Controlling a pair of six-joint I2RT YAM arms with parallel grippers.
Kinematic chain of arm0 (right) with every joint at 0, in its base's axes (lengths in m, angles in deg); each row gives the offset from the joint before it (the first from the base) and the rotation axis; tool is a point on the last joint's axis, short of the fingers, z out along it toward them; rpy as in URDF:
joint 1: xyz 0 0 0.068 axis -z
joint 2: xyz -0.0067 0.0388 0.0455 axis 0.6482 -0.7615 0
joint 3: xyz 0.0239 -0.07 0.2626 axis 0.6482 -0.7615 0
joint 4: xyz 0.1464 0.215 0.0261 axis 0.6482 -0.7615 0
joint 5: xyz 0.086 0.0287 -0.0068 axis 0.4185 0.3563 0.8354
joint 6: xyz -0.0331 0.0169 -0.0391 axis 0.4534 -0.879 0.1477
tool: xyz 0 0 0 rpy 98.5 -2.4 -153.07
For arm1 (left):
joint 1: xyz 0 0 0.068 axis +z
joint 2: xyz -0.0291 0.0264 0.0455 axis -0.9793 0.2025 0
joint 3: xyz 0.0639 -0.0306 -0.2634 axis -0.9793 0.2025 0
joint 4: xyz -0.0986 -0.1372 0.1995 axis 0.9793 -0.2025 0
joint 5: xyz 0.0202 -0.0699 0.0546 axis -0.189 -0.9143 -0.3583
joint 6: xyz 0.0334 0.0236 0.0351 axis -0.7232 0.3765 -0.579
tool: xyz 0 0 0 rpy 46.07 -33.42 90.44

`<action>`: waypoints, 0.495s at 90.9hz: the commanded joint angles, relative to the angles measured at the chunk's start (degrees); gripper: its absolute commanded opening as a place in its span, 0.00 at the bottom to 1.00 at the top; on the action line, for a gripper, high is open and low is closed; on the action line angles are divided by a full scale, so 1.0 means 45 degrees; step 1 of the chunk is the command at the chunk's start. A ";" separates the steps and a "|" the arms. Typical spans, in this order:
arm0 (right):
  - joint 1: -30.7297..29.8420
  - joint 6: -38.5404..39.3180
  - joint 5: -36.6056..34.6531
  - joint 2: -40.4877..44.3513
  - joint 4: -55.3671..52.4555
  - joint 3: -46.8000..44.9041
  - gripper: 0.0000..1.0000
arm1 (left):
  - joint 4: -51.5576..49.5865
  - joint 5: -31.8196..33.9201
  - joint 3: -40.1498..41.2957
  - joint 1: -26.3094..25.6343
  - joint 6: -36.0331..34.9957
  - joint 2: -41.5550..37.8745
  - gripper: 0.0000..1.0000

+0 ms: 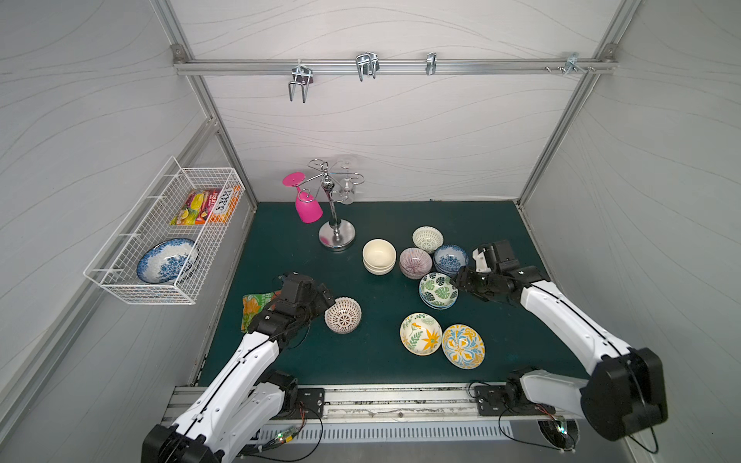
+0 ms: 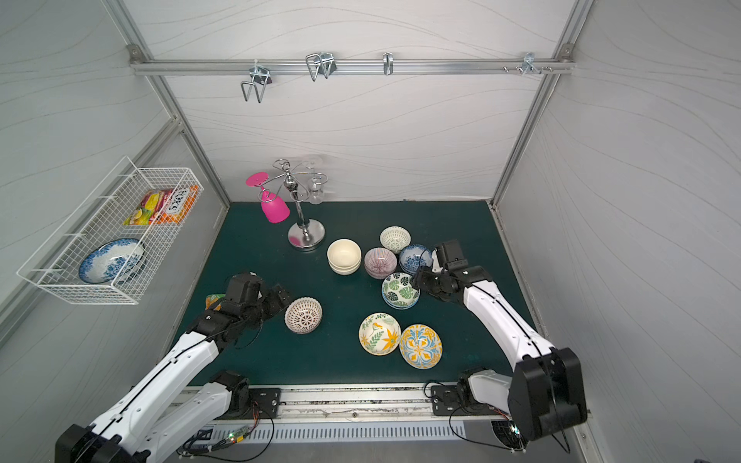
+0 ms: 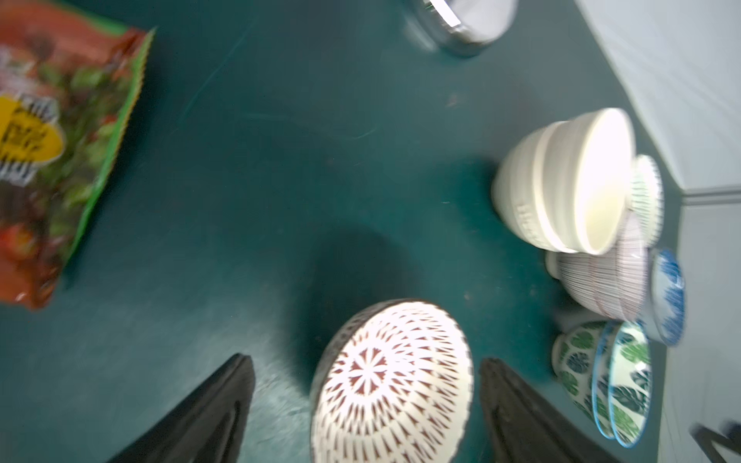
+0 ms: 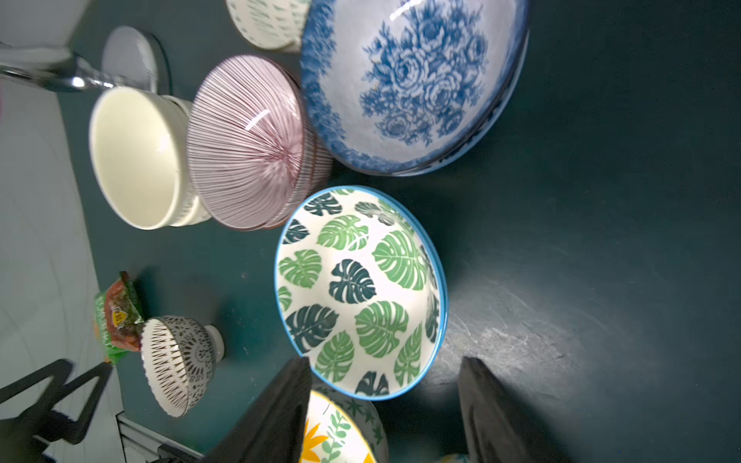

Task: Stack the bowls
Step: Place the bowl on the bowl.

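Brown lattice bowl [image 1: 343, 315] lies near-left on the green mat [image 1: 361, 360], well apart from the other bowls. It's upright: mouth faces up, and foot points down, so the foot-to-mouth axis runs approx vertical. The left gripper's fingers [image 3: 224, 409] are spread wide either side of the rim. Mat shows btwn the rim and one finger. The other finger is just beside the rim, and contact is unclear in the blurred wrist view. Nothing is clamped.

The rest also sit upright, mouths up, in a cluster right of centre:
- Cream stack [image 1: 379, 256] is on the cluster's left.
- Pink-striped stack [image 1: 415, 262] is just beside it on the right.
- Blue-and-white stack [image 1: 450, 258] is right of that.
- Green lattice bowl [image 1: 428, 238] is at the cluster's far edge.
- Green-leaf stack [image 1: 438, 290] is nearer than those.

The right gripper [image 4: 384, 360] hovers just right of the green-leaf stack w/ fingers [image 4: 280, 413] apart, holding nothing. The stack's rim shows btwn them in the right wrist view.

Nearer still, the yellow-flower bowl [image 1: 420, 333] and yellow-and-blue bowl [image 1: 463, 346] sit side by side, touching.

Also in view:
- A snack bag [image 1: 256, 306] lies partly under the left arm.
- A chrome glass stand [image 1: 337, 236] stands far-centre w/ a pink wine glass [image 1: 308, 208] hanging upside down.
- A wire basket [image 1: 132, 294] on the left wall holds a blue-and-white dish [image 1: 166, 260].
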 commanded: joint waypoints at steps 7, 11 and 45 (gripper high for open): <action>0.0209 0.0135 -0.0271 0.1345 -0.1503 0.0625 0.67 | -0.0975 -0.0564 -0.0214 0.0155 0.0847 0.0935 0.80; 0.0238 0.0208 -0.0246 0.1505 -0.1673 0.0741 0.67 | -0.0712 -0.0872 -0.0021 0.0155 0.0953 0.1157 0.76; 0.0805 0.0342 -0.0240 0.2186 -0.2399 0.1103 0.78 | -0.0105 -0.1652 0.0342 0.0121 0.1197 0.1765 0.49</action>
